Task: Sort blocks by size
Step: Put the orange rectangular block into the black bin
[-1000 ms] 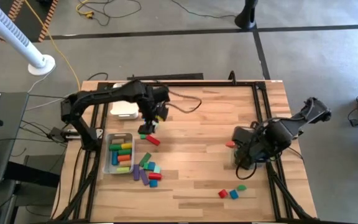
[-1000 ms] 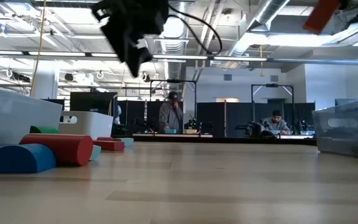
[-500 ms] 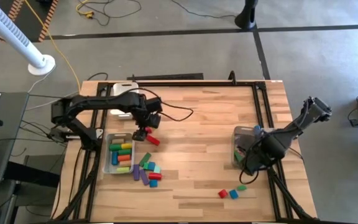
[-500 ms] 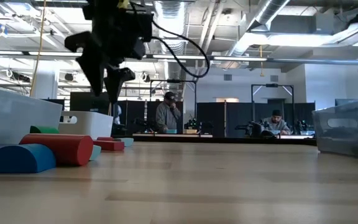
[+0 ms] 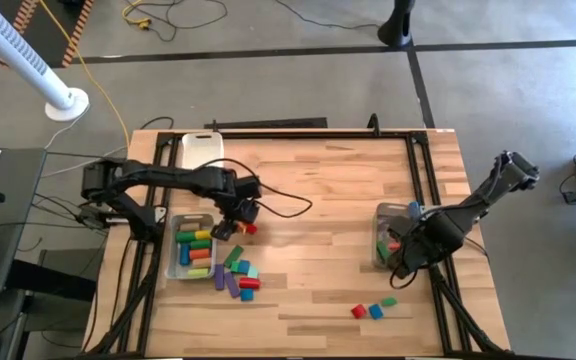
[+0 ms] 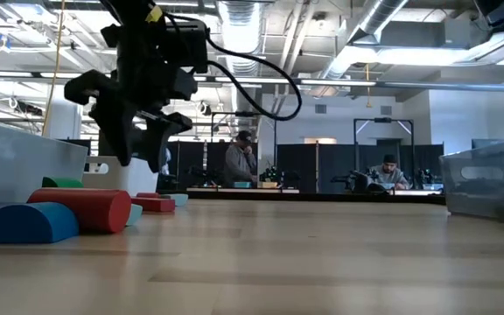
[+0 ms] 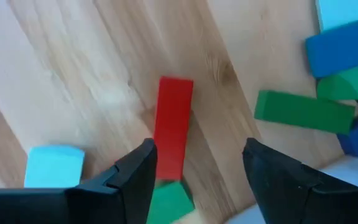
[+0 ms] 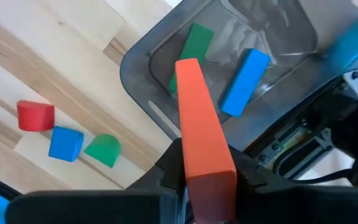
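Left gripper [image 7: 194, 171] jaws spread wide over red bar [image 7: 171, 126]; right gripper [image 8: 204, 180] jaws clamping orange bar [image 8: 201, 130] above bin [image 8: 143, 53]. Probably light, rigid, smooth: best pinched across long flat sides, mid-length.

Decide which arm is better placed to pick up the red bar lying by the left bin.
The left. Its open hand hovers right over the red bar, fingers either side. The right hand is shut on an orange bar over the right bin.

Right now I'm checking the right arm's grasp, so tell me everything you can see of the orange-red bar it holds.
The orange-red bar is a long, plain, matte rectangular block, whole. The right gripper clamps its near end; its far end juts over the clear bin, above a green block and a blue block lying inside.
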{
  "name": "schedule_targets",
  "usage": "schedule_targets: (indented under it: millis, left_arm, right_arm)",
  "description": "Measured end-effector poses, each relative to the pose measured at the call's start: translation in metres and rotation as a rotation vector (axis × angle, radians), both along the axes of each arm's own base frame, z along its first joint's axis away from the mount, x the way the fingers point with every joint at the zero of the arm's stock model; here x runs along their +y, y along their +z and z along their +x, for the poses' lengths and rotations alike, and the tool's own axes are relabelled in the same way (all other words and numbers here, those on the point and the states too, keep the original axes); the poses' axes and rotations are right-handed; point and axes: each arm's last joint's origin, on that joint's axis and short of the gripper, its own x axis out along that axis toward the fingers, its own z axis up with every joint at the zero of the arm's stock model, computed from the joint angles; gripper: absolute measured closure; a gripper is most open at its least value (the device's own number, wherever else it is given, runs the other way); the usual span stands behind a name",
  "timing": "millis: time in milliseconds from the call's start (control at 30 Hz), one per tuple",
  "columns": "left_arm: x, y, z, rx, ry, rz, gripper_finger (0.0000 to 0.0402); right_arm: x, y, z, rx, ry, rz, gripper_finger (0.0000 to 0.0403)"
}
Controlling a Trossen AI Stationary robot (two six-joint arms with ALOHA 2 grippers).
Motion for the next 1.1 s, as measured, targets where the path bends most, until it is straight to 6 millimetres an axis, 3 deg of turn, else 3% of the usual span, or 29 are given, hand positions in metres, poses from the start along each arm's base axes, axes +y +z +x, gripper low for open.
schedule_targets:
  millis: [233, 867, 1100]
  left_arm:
    - [-0.001, -0.013, 0.006, -0.043, -0.018, 0.014, 0.0224]
    - [0.001, -0.052, -0.002, -0.05, 0.026, 0.118, 0.0231]
    - [0.001, -0.053, -0.003, -0.044, 0.032, 0.113, 0.0299]
  right_arm:
    - [-0.007, -0.011, -0.005, -0.045, -0.053, 0.036, 0.0311]
    - [-0.038, -0.015, 0.006, -0.044, -0.115, 0.035, 0.031]
    - [-0.045, -0.015, 0.008, -0.037, -0.139, 0.035, 0.0299]
